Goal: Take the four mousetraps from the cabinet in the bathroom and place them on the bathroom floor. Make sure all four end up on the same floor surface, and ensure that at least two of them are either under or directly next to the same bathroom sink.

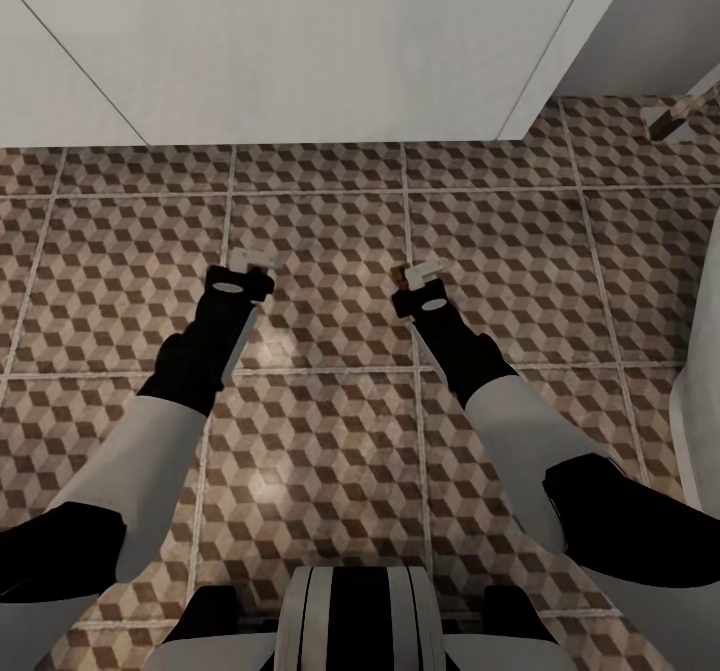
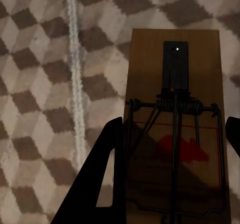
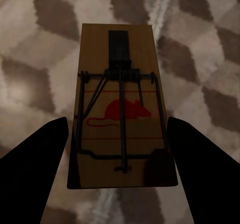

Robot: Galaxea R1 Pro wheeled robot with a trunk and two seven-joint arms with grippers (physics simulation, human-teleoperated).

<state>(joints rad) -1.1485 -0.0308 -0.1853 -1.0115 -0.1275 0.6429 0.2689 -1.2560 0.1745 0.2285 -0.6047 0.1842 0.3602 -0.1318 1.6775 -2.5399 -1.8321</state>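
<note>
we look down over both arms at the bathroom floor (image 1: 320, 451), its cube-patterned tiles running up to a pale wall (image 1: 300, 41). our left gripper (image 1: 250, 269) points at the floor, and its wrist view shows a mousetrap (image 2: 175, 129) between the dark fingers (image 2: 102, 179), which sit tight against its sides, so it is clamped on that trap. our right gripper (image 1: 422, 286) hangs near it over the same tiles; the second mousetrap (image 3: 122, 108), with its red mouse mark, lies between the fingers (image 3: 35, 154), which sit close against its edges. we cannot tell whether either trap touches the floor.
</note>
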